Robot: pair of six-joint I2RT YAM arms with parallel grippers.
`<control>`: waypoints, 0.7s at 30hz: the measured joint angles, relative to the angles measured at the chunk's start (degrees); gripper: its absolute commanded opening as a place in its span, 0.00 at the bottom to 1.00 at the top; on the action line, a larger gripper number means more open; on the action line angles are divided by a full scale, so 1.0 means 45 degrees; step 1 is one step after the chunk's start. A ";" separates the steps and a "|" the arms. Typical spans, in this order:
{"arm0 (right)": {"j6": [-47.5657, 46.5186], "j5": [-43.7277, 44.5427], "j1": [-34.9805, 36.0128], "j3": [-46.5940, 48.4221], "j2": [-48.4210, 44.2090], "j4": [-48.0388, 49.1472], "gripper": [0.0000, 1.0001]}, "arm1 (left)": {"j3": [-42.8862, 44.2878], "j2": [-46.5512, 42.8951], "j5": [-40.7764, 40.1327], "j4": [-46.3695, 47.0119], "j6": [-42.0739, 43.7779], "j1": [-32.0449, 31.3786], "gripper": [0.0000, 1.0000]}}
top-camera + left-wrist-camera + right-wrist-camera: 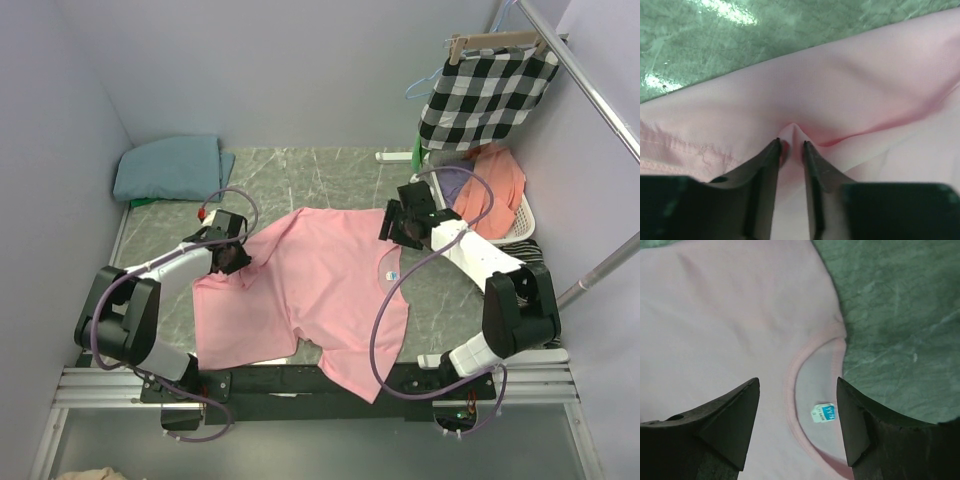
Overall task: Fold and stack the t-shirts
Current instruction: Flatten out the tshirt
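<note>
the soft pink t-shirt [320, 280] lies spread, rumpled, on the green marbled surface [330, 175]; the teal t-shirt [170, 167] sits folded at the far left corner. left jaws, angled low, pinch a raised ridge of pink cotton, seemingly near a sleeve hem. right jaws stand wide apart over the ribbed collar [790, 375] and label [823, 413].

The surface [330, 175] is a green marble-patterned sheet; the left wrist view shows bright glare patches [735, 12] on it. Plain pale lilac walls [270, 60] enclose three sides. A metal rail [590, 95] runs along the right wall. A wooden hanger [490, 42] carries a black-and-white checked cloth [485, 95]. Below stands what appears to be a white basket [522, 215].
</note>
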 measured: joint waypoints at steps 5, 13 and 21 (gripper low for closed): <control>-0.0005 -0.0117 -0.0889 -0.0257 0.0000 0.0044 0.69 | 0.0078 -0.0534 -0.0199 -0.0447 0.0112 0.0049 0.28; -0.0049 -0.1753 -0.2200 0.0894 0.1661 0.0918 0.69 | 0.1622 -0.1549 -0.0588 -0.1098 0.0714 0.0617 0.27; 0.0049 -0.3303 -0.2259 0.2560 0.4328 0.1627 0.68 | 0.2390 -0.1549 -0.0636 -0.1214 0.1433 0.1481 0.68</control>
